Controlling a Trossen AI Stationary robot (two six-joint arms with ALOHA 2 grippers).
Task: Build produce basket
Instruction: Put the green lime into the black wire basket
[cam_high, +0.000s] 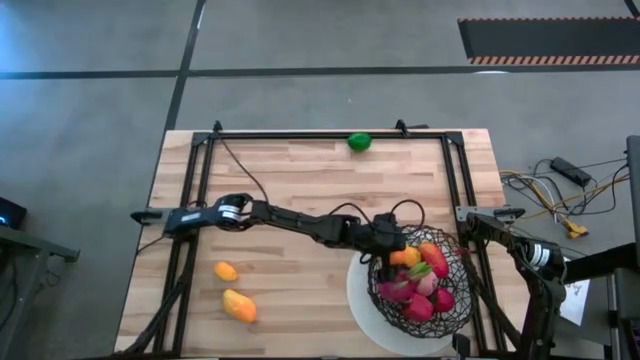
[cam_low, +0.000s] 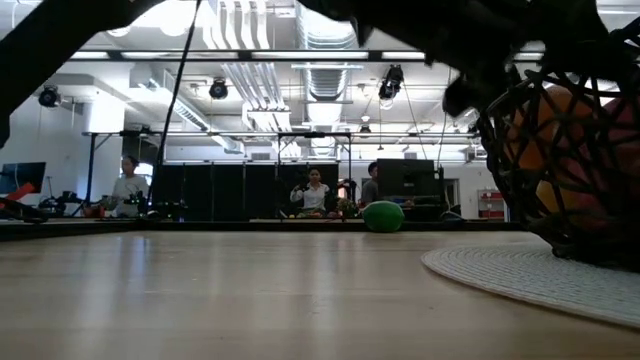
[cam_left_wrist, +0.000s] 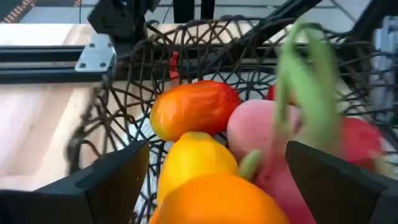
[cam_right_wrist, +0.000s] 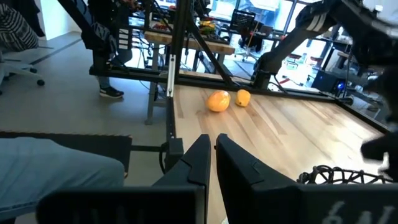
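Note:
The black wire basket (cam_high: 445, 262) stands on a white round base (cam_high: 362, 300) at the table's near right. In it lie several produce pieces: an orange-red one (cam_left_wrist: 194, 107), a yellow one (cam_left_wrist: 191, 157), pink ones (cam_left_wrist: 258, 129) and a green stalk (cam_left_wrist: 309, 81). My left gripper (cam_high: 388, 247) is open over the basket's left rim. Its fingers (cam_left_wrist: 118, 180) stand on either side of an orange fruit (cam_left_wrist: 217, 200) without touching it. My right gripper (cam_right_wrist: 214, 155) waits shut at the table's right edge. Three pieces lie loose on the table: a green fruit (cam_high: 359, 142) and two orange pieces (cam_high: 226, 270) (cam_high: 239, 305).
Black frame rails (cam_high: 300, 133) run along the table's far, left and right sides. Cables (cam_high: 545, 190) lie on the floor to the right. People sit in the room beyond the far edge (cam_low: 314, 192). Bare wood lies between the basket and the orange pieces.

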